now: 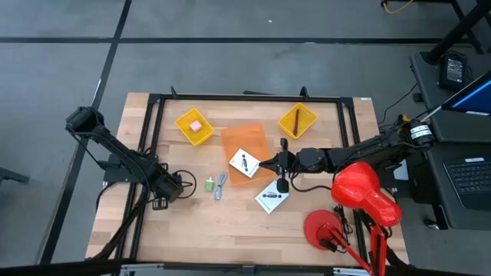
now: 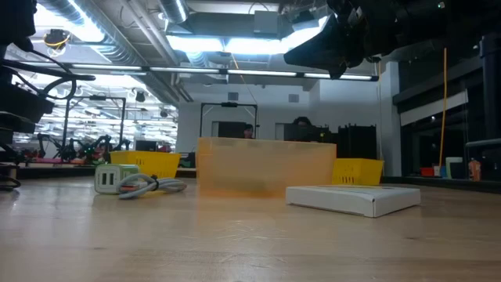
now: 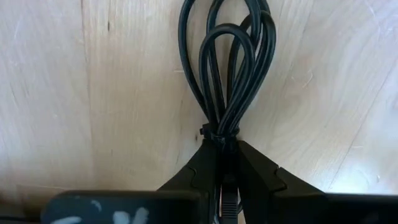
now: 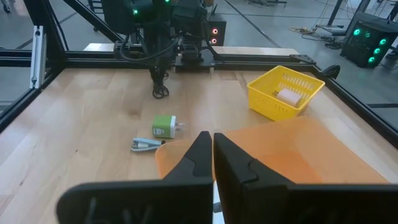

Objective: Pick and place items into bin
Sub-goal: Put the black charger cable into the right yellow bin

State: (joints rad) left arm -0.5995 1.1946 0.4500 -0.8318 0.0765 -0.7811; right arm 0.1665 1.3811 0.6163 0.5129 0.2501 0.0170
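— Gripping is the step in hand: left claw (image 3: 227,163) has its fingers pinched on the tied neck of the black cord (image 3: 231,68), loops fanning out ahead of the fingertips, flat on the table (image 1: 230,222).

— And next?

— My judgement: lift, then carry to a bin. Nearest looks to be the yellow bin (image 1: 194,126) holding a pink block (image 1: 196,126), well beyond the claw. Loops may drag, so raise cleanly first.

— Right claw?

— Right claw (image 1: 270,164) shut, holding nothing, hovering over the orange sheet (image 1: 244,139) by a white card (image 1: 244,164). Green USB charger and bundled grey cable lie ahead of it.

— Any writing?

— None readable; the card's black marks are too small.
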